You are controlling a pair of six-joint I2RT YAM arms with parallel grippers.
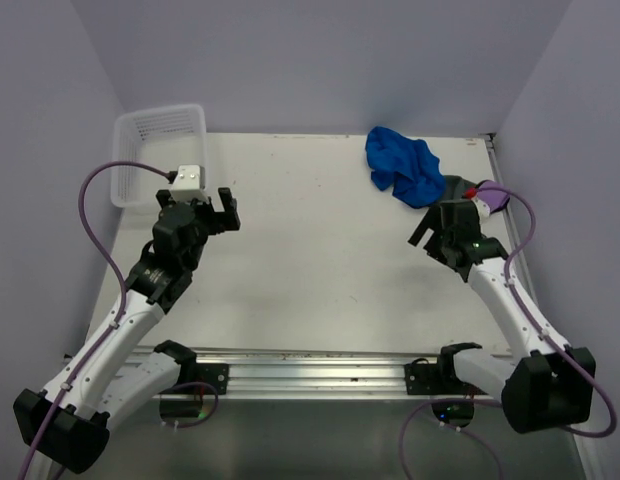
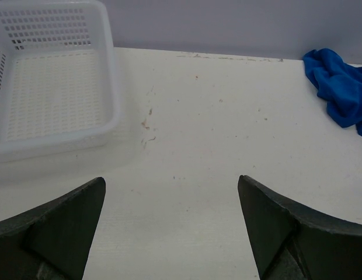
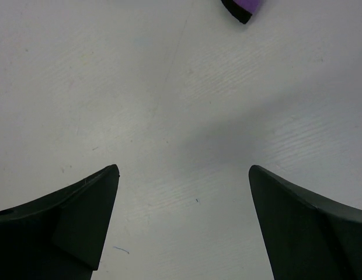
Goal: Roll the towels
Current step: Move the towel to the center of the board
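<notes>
Both end effectors gape wide and hold nothing: the left end effector (image 1: 212,213) hovers over the bare table (image 1: 320,260) near the white mesh basket (image 1: 160,125); the right end effector (image 1: 433,232) hangs just short of the towels, which are heaped at the far right corner. The blue towel (image 1: 402,165) lies crumpled in soft, lumpy folds; the purple towel (image 1: 495,198) peeks out beside it, largely hidden behind the right arm; a dark strip at its edge may be the grey towel, though I cannot tell. No rolling has begun, by my judgement. Several things could go wrong: limp cloth will likely bunch rather than roll unless flattened first; overlapping towels may lift together; the smooth, hard table lets fabric slide; a pinch near the table's edge may drag cloth off.
</notes>
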